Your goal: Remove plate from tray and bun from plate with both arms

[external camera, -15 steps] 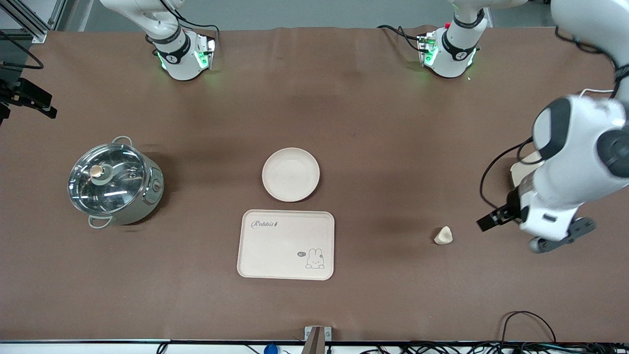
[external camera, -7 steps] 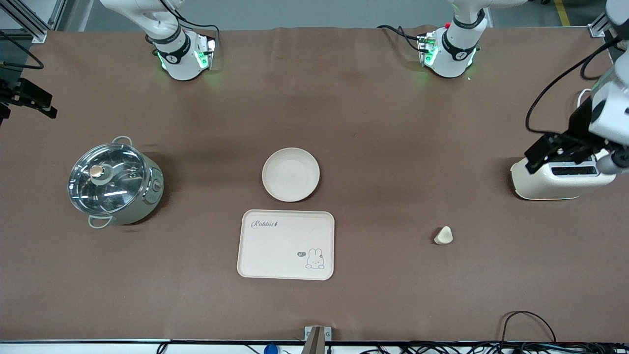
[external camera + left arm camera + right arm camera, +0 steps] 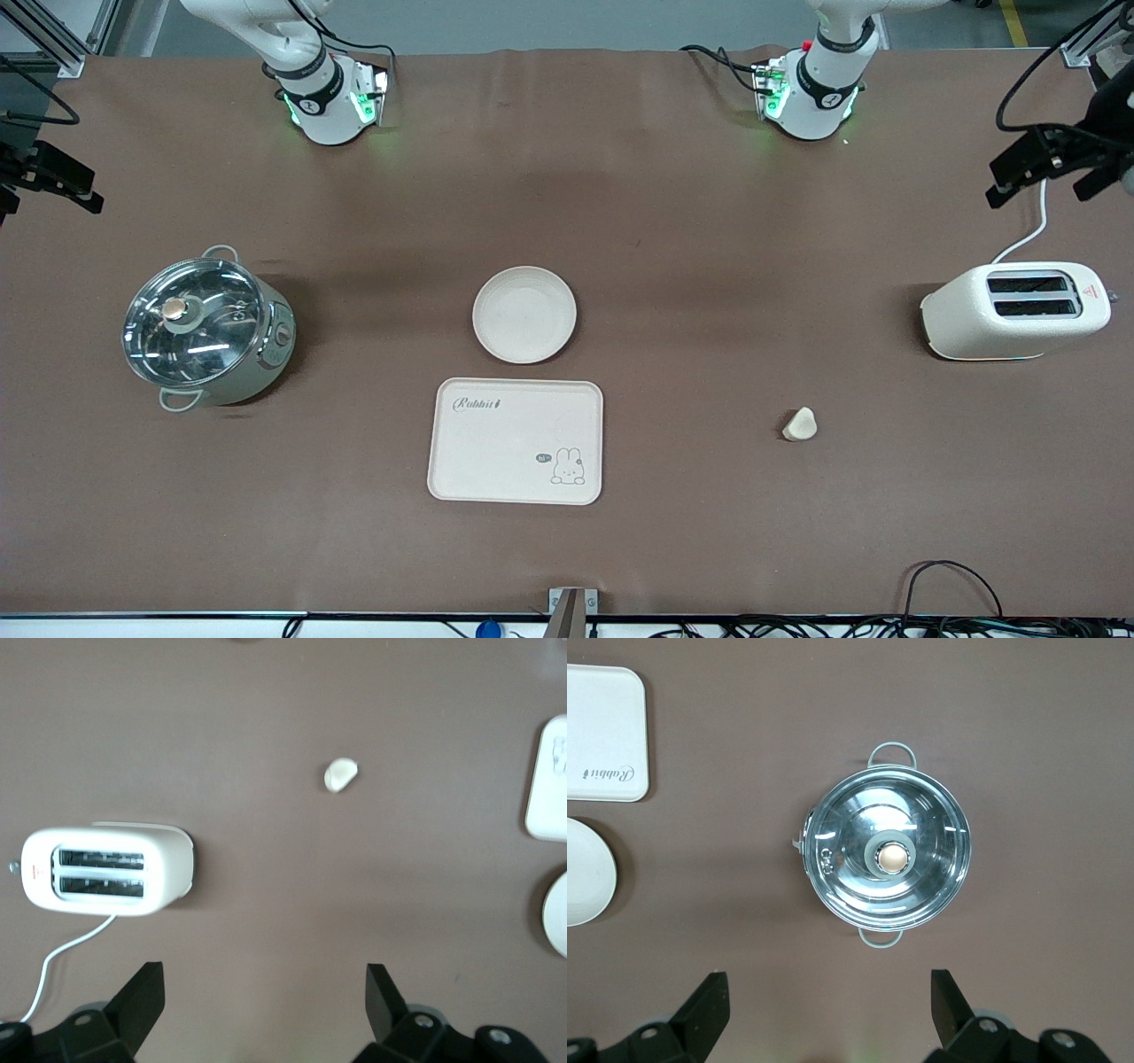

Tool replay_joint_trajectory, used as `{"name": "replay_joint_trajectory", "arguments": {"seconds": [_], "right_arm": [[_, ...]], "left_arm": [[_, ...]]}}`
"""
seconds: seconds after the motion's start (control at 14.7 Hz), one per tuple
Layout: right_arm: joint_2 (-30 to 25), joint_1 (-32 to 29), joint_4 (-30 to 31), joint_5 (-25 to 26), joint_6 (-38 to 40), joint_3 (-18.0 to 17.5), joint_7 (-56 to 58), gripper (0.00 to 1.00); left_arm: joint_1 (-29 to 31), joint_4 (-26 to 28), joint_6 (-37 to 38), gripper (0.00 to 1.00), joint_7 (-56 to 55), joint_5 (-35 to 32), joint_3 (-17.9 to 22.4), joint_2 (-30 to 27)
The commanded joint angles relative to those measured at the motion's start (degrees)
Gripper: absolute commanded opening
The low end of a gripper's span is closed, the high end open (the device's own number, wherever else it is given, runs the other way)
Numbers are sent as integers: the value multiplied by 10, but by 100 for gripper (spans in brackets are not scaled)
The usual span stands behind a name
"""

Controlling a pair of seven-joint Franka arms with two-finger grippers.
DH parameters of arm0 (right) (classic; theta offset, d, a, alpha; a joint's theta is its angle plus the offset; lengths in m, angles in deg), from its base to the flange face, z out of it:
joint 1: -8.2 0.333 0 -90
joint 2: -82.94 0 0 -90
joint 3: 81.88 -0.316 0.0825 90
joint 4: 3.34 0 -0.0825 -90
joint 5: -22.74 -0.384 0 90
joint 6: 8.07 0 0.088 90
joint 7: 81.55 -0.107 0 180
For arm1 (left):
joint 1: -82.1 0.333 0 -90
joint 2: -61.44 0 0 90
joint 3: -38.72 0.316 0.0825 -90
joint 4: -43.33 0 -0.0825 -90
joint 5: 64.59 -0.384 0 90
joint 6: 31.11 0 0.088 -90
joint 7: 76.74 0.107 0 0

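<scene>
The round cream plate (image 3: 524, 315) lies mid-table, just farther from the front camera than the rabbit tray (image 3: 516, 440). The small pale bun (image 3: 799, 424) lies on the bare table toward the left arm's end; it also shows in the left wrist view (image 3: 340, 774). My left gripper (image 3: 1050, 171) hangs high over the table at the left arm's end, above the toaster's cord, open and empty (image 3: 264, 979). My right gripper (image 3: 828, 983) is open and empty, high over the table beside the pot. The plate's edge shows in both wrist views (image 3: 558, 921) (image 3: 586, 883).
A lidded steel pot (image 3: 205, 330) stands toward the right arm's end. A cream toaster (image 3: 1014, 310) with a white cord stands toward the left arm's end. The tray lies nearer to the front camera than the plate.
My left arm has risen and swung away from beside the bun, over the toaster, to the table's left-arm end, uncovering the toaster. Plate, bun and tray have not moved.
</scene>
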Motion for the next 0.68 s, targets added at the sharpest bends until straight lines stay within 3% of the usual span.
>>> {"name": "replay_joint_trajectory", "arguments": {"seconds": [0.0, 0.34, 0.61], "right_arm": [[-1, -3, -1, 0, 3, -3, -4, 100], [-1, -7, -1, -37, 16, -1, -4, 100], [-1, -10, 1, -38, 19, -2, -4, 100]], "left_arm": [[3, 78, -8, 100, 8, 8, -12, -56], [-2, 74, -6, 100, 41, 6, -20, -49], [4, 49, -6, 100, 86, 7, -14, -32]]}}
